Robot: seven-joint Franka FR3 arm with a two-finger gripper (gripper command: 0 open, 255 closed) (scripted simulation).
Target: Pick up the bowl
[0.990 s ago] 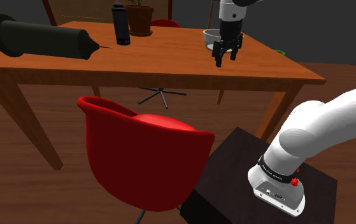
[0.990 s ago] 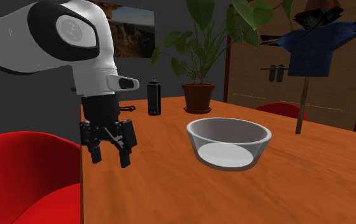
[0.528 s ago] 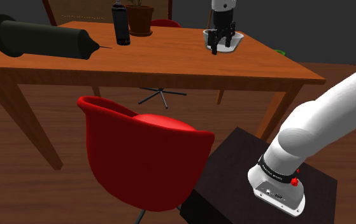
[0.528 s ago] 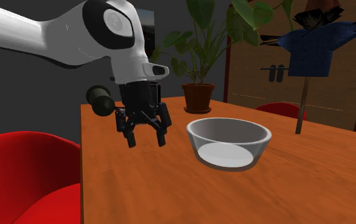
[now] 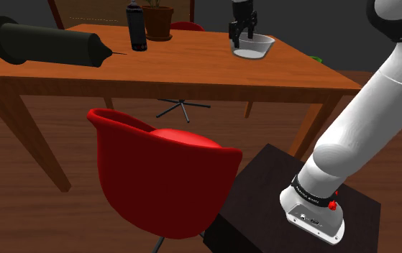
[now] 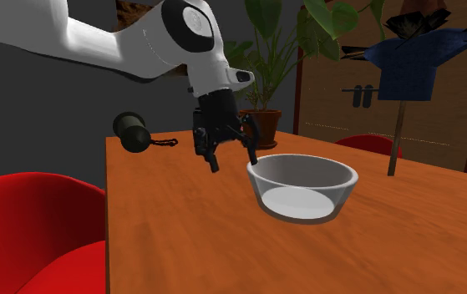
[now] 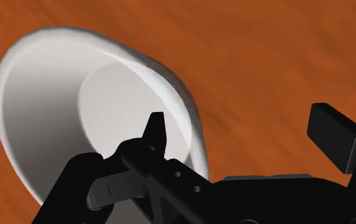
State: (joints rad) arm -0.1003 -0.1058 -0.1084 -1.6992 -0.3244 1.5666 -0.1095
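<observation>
The bowl (image 5: 254,47) is a pale grey translucent dish standing upright on the wooden table (image 5: 192,72). My gripper (image 5: 241,31) hangs open just above its rim, on the side toward the shoulder view's left. In the second exterior view the gripper (image 6: 233,157) hovers at the left edge of the bowl (image 6: 302,188), tilted. Seen from the wrist, the bowl (image 7: 55,95) has one fingertip (image 7: 156,127) over its inside and the other over the table outside. The wall runs between them, untouched by my gripper (image 7: 246,133).
A black bottle (image 5: 136,27), a potted plant (image 6: 261,125) and a large dark cylinder (image 5: 44,42) lying on its side share the table. A red chair (image 5: 163,172) stands in front of it, beside my stand (image 5: 293,208).
The arm has swung across the table from near its front edge to the bowl's rim. The fingers have stayed open and the bowl has not moved.
</observation>
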